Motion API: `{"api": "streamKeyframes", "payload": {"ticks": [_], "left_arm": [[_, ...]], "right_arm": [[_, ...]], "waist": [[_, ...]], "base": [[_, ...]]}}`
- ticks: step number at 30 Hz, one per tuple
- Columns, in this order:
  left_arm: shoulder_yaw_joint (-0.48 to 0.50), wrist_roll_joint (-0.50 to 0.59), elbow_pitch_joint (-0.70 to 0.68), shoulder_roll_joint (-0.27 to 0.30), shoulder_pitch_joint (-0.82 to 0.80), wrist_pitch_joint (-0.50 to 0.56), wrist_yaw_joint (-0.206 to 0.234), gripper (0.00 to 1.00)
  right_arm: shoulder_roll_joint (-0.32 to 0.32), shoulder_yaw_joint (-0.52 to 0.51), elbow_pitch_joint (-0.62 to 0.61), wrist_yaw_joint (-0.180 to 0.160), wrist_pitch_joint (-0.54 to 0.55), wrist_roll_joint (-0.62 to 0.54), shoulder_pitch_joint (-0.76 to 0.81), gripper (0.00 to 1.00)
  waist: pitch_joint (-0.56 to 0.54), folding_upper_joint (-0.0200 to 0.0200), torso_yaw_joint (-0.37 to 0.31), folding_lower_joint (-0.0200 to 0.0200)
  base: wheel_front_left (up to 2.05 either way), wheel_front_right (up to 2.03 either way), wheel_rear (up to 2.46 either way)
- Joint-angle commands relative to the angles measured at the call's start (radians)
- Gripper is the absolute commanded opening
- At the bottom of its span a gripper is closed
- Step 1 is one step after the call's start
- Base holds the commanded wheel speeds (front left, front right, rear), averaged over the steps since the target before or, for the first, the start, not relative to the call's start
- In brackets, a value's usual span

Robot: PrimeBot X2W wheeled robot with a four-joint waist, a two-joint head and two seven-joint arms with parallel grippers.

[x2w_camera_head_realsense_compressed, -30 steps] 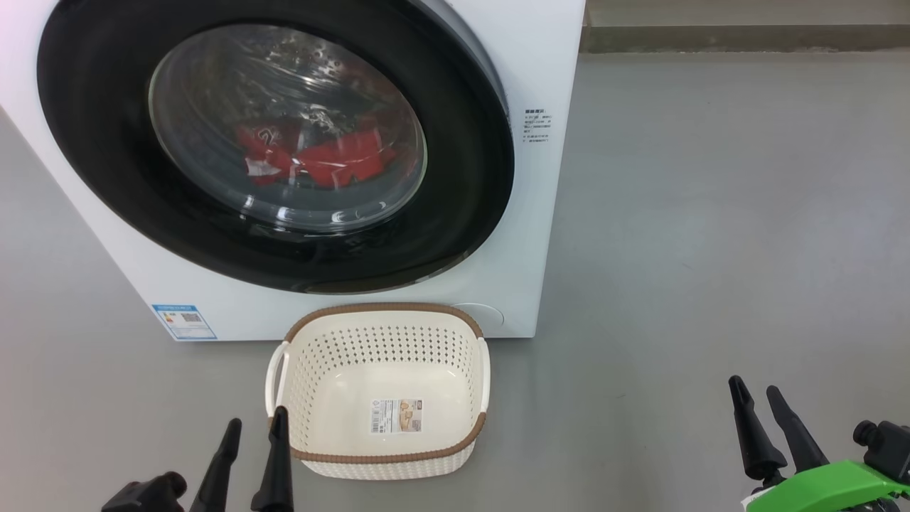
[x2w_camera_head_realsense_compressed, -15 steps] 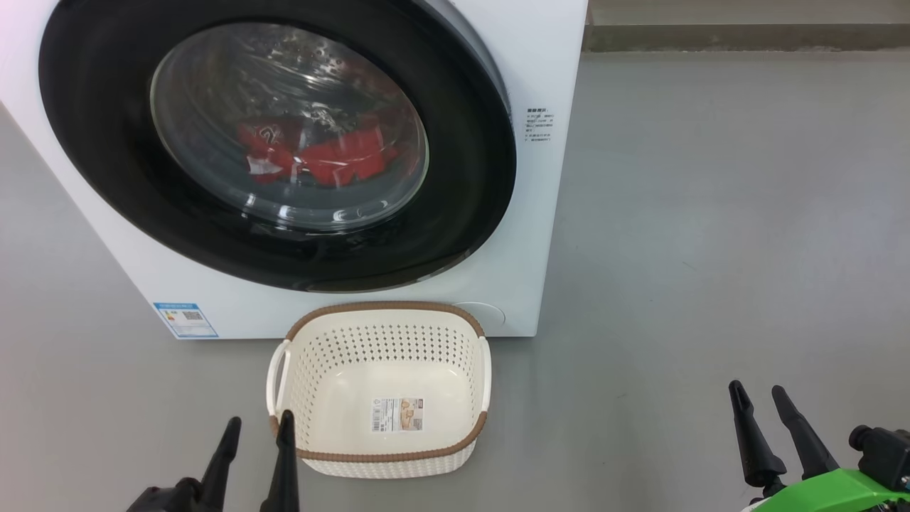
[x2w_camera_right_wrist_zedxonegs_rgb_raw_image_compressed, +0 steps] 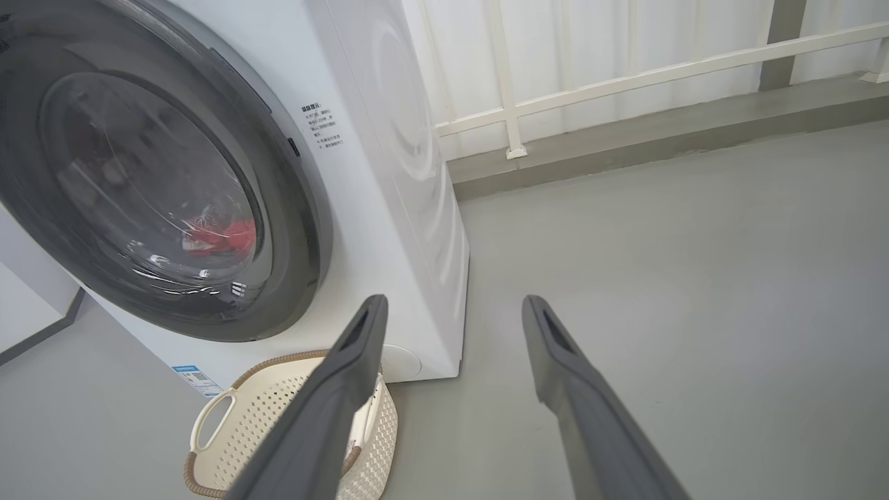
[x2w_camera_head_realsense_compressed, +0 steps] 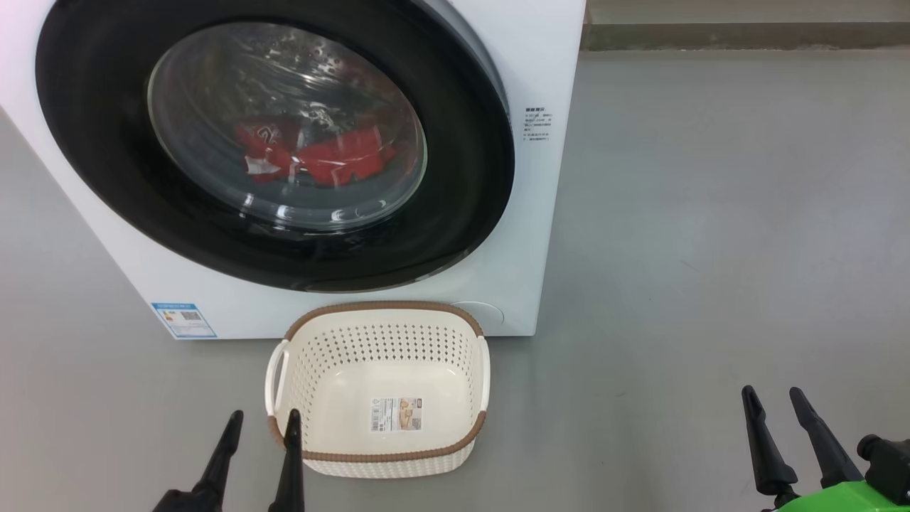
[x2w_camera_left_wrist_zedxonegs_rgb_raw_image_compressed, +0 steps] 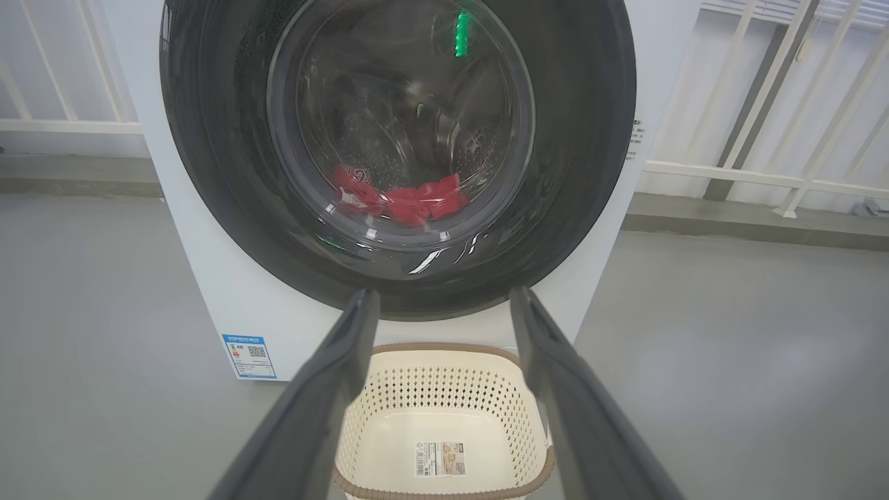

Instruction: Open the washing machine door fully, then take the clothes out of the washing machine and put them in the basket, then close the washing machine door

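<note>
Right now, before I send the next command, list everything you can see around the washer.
washing machine: one, white, straight ahead on the floor
washing machine door: one, glossy black with clear glass, on the washer's front
clothes: small heap, count unclear, red with white, inside the drum behind the glass
basket: one, cream with brown rim, on the floor before the washer, nothing in it
paper label: one, pale, on the basket's base
blue label: one, low on the washer's front
railing: one, white, behind the washer
floor: grey
left gripper: one, dark, open, beside the basket's left corner
right gripper: one, dark, open, right of the basket
</note>
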Motion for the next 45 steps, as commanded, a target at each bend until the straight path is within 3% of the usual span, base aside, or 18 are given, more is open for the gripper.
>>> {"api": "streamKeyframes", "payload": {"ticks": [1, 10, 24, 27, 28, 45], "left_arm": [[0.024, 0.035, -0.023, 0.011, -0.004, -0.017, -0.006, 1.0], [0.037, 0.115, -0.02, 0.011, 0.007, -0.044, -0.015, 1.0], [0.046, 0.09, -0.016, 0.011, 0.009, -0.045, -0.025, 1.0], [0.044, 0.087, -0.017, 0.011, 0.006, -0.045, -0.024, 1.0], [0.042, 0.086, -0.018, 0.011, 0.005, -0.045, -0.023, 1.0], [-0.01, 0.07, -0.04, 0.01, -0.093, -0.045, -0.025, 1.0]], "right_arm": [[-0.02, 0.011, -0.03, 0.0, -0.017, -0.035, -0.006, 1.0], [-0.005, -0.031, -0.055, 0.0, -0.044, -0.123, 0.019, 1.0], [0.015, -0.045, -0.067, 0.0, -0.044, -0.125, 0.032, 1.0], [0.018, -0.031, -0.073, 0.0, -0.044, -0.097, 0.017, 0.04], [0.017, -0.024, -0.075, 0.0, -0.044, -0.088, 0.008, 0.0], [0.002, 0.087, -0.064, 0.0, -0.044, 0.16, -0.44, 0.0]], "waist": [[0.0, 0.0, -0.001, 0.0], [0.004, 0.0, -0.001, 0.0], [0.004, 0.0, -0.008, 0.0], [0.005, 0.0, -0.007, 0.0], [0.006, 0.0, -0.007, 0.0], [0.152, 0.0, 0.045, 0.0]], "base": [[0.0, 0.0, 0.0], [0.0, 0.0, 0.0], [0.0, 0.0, 0.0], [0.0, 0.0, 0.0], [0.0, 0.0, 0.0], [0.0, 0.0, 0.0]]}}
